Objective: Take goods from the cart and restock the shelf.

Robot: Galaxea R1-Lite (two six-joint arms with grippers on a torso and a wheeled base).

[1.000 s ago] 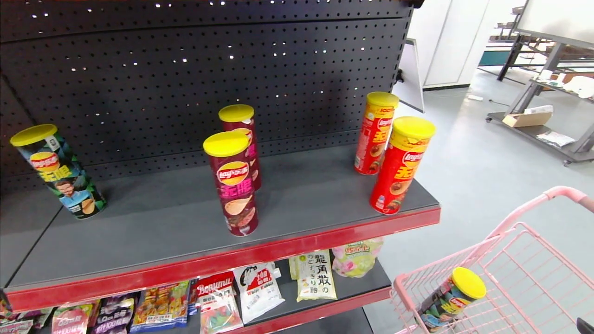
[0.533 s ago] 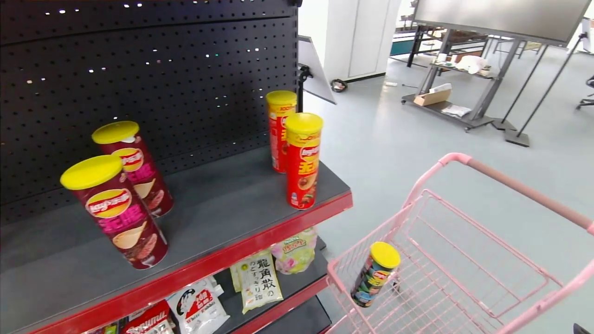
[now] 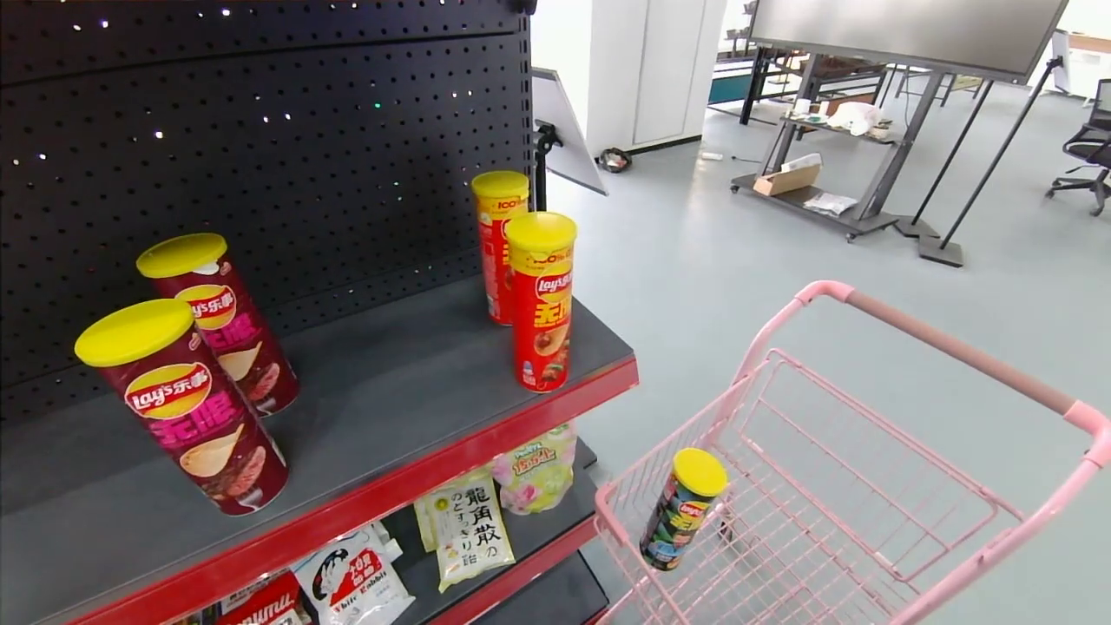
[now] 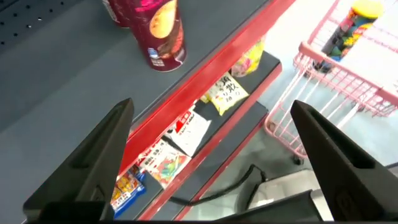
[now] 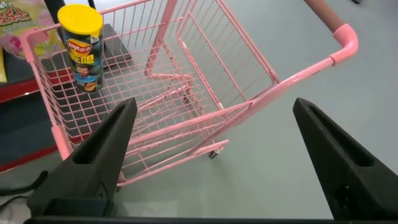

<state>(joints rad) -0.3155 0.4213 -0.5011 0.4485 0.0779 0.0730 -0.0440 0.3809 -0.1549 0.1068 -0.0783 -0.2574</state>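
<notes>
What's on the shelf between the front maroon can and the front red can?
Nothing; the head view shows bare grey shelf between the front maroon can and the front red can.

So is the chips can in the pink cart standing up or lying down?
Standing up. The chips can rests on its base in a corner of the pink cart, yellow lid on top.

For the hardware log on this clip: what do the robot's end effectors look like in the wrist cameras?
The two match. The left end effector has two matt black fingers, flat-sided wedges that narrow to blunt tips, with no markings to be seen. The right end effector has the same plain black wedge fingers. A thin black cable loops near the left one's base.
</notes>
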